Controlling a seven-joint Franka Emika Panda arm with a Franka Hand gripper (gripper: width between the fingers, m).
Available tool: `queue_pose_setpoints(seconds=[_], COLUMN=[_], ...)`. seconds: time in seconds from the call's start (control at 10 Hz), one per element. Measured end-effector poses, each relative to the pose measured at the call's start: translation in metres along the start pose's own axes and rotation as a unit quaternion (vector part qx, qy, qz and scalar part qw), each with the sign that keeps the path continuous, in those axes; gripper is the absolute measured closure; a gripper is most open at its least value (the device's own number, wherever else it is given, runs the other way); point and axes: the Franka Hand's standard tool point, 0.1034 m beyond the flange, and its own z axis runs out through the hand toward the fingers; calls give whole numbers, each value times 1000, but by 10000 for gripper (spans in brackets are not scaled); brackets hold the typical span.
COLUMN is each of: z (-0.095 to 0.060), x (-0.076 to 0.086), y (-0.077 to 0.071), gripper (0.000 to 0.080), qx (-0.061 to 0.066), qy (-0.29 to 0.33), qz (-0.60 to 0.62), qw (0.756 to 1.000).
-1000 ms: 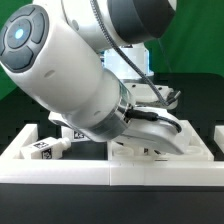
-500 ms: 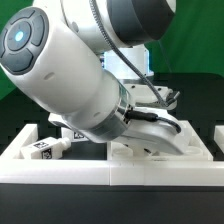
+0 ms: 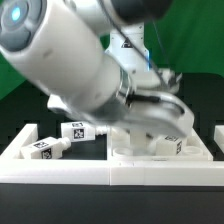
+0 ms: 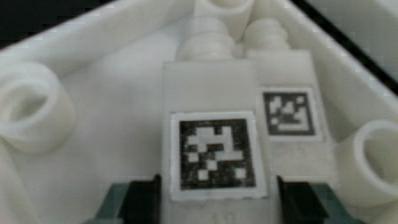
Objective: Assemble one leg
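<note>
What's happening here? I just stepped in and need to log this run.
The Franka arm's gripper appears shut on one leg, holding it over the middle of the white panel. Whether it sits in a hole is unclear. Two spare legs lie at the exterior view's left.

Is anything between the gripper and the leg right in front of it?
Nothing visible. In the wrist view the gripper straddles the leg with no object between them. A second leg lies close alongside and may crowd one finger.
</note>
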Motion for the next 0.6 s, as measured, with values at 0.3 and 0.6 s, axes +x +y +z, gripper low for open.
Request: queue_pose_setpoints(seconds=[0.3, 0.6], z=[-13, -25], x=[-13, -2], y=[-18, -32], gripper=[512, 512], qx=[1, 12], qy=[15, 99], qz=[-9, -28], qw=[1000, 995])
